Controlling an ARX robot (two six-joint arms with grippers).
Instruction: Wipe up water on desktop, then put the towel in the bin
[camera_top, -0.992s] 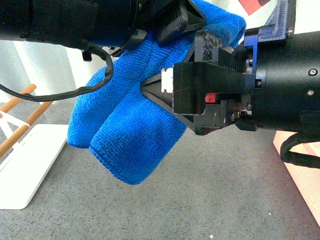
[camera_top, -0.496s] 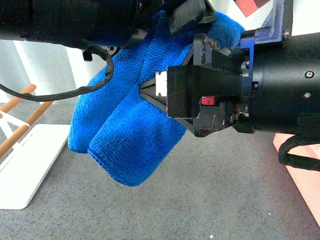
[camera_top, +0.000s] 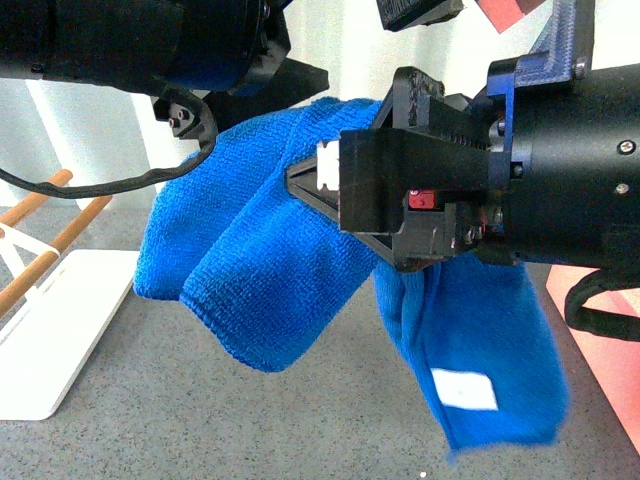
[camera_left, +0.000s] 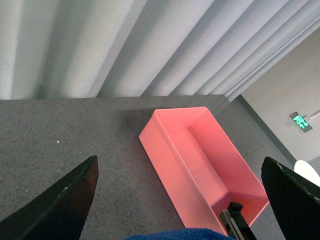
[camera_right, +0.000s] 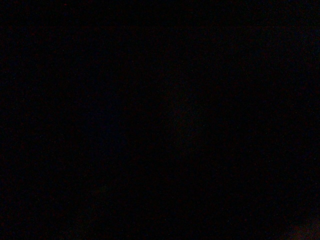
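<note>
The blue towel (camera_top: 250, 270) hangs in the air above the desktop (camera_top: 330, 425). My right gripper (camera_top: 318, 178) is shut on it from the right. One flap with the white label (camera_top: 465, 388) hangs low on the right. My left gripper (camera_top: 370, 45) is open just above the towel, its fingers apart and off the cloth. In the left wrist view the open left gripper (camera_left: 180, 200) looks down on the pink bin (camera_left: 205, 160), with a strip of the towel (camera_left: 175, 234) at the frame's edge. The bin's rim (camera_top: 605, 365) shows at the far right of the front view. The right wrist view is dark.
A white rack base (camera_top: 50, 330) with wooden bars (camera_top: 60, 235) lies on the desktop at the left. A pale curtain (camera_left: 125, 45) stands behind the desktop (camera_left: 75, 135). The black arms fill the upper front view.
My left gripper has opened and let go of the towel's top. A flap with the white label has dropped down on the right. My right gripper keeps its hold.
</note>
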